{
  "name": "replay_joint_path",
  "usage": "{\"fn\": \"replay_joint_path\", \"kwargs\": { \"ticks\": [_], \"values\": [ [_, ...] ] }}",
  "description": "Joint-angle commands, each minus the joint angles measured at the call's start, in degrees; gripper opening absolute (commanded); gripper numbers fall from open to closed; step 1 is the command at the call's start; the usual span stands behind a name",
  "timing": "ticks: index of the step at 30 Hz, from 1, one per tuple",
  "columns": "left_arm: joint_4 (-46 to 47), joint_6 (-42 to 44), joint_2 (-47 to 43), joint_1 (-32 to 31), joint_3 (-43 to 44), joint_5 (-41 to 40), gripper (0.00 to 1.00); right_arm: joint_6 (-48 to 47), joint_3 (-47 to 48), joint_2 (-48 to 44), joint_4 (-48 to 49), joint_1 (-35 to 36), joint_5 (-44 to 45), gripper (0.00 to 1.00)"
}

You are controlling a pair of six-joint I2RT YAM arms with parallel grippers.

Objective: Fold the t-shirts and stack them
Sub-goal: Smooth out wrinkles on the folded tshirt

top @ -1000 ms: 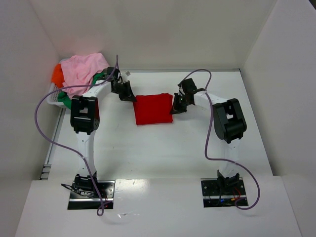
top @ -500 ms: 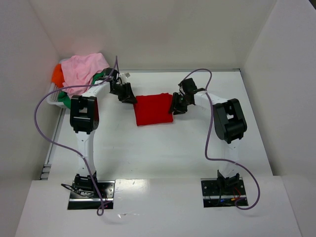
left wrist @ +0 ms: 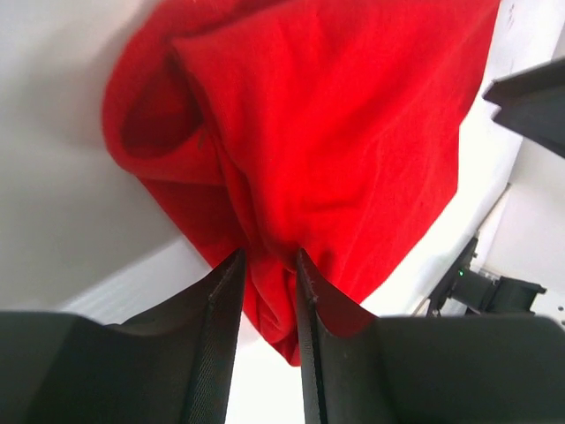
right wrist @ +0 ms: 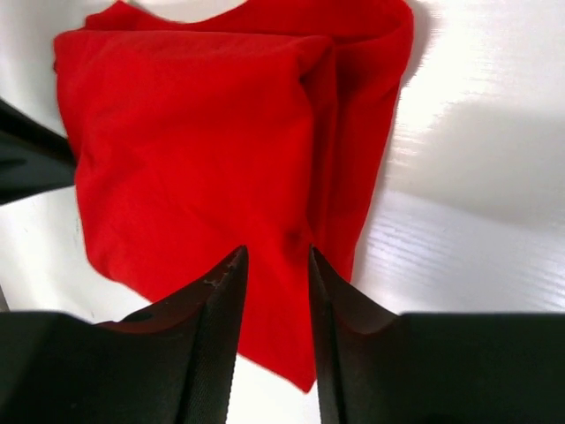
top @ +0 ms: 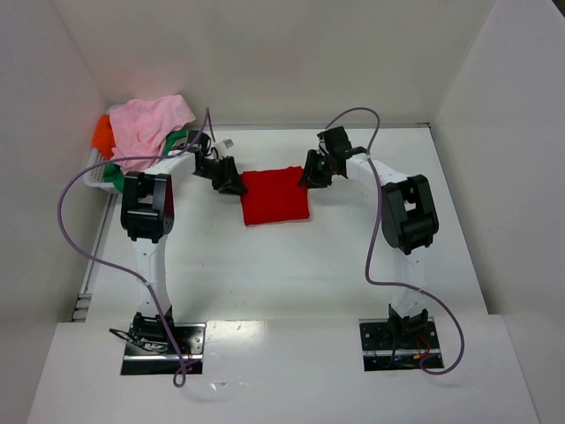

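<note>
A bright red t-shirt (top: 275,196), folded into a small rectangle, lies on the white table between the two arms. My left gripper (top: 235,184) is at its far-left corner, with red cloth (left wrist: 335,132) bunched between the nearly closed fingers (left wrist: 221,291). My right gripper (top: 311,175) is at its far-right corner, with the red cloth (right wrist: 194,132) between its narrow-set fingers (right wrist: 225,283). The pink shirt (top: 150,119), orange shirt (top: 102,132) and green shirt (top: 177,140) are piled at the far left.
The pile sits in a white basket (top: 93,179) against the left wall. White walls enclose the table at the back and on both sides. Purple cables loop from both arms.
My right gripper has moved toward the back along the red shirt's right edge to its far corner. My left gripper has shifted slightly at the far-left corner. The red shirt has stayed in place.
</note>
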Motion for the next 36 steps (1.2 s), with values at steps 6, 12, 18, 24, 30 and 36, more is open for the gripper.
{"fn": "replay_joint_path", "kwargs": {
  "ticks": [6, 12, 18, 24, 30, 36],
  "values": [
    [3.3, 0.4, -3.5, -0.2, -2.0, 3.8, 0.35, 0.3, 2.9, 3.8, 1.7, -0.3, 0.5, 0.36],
    [3.8, -0.2, -3.5, -0.8, -2.0, 4.9, 0.18, 0.3, 4.1, 6.0, 2.2, -0.3, -0.7, 0.21],
    [4.5, -0.7, -3.5, -0.8, -2.0, 4.3, 0.01, 0.3, 4.1, 6.5, 2.2, -0.3, 0.1, 0.03],
    [4.5, -1.7, -4.0, -0.1, -2.5, 1.3, 0.0, 0.8, 3.6, 5.9, 2.2, -1.9, 1.3, 0.0],
    [2.9, 0.7, -3.4, 0.4, -1.3, 2.9, 0.0, 0.8, 2.3, 5.3, 2.2, -3.2, 1.8, 0.0],
    [1.4, 1.9, -2.1, 0.4, 0.7, 4.1, 0.0, 0.3, 2.3, 5.3, 2.2, -3.2, 1.8, 0.0]
  ]
}}
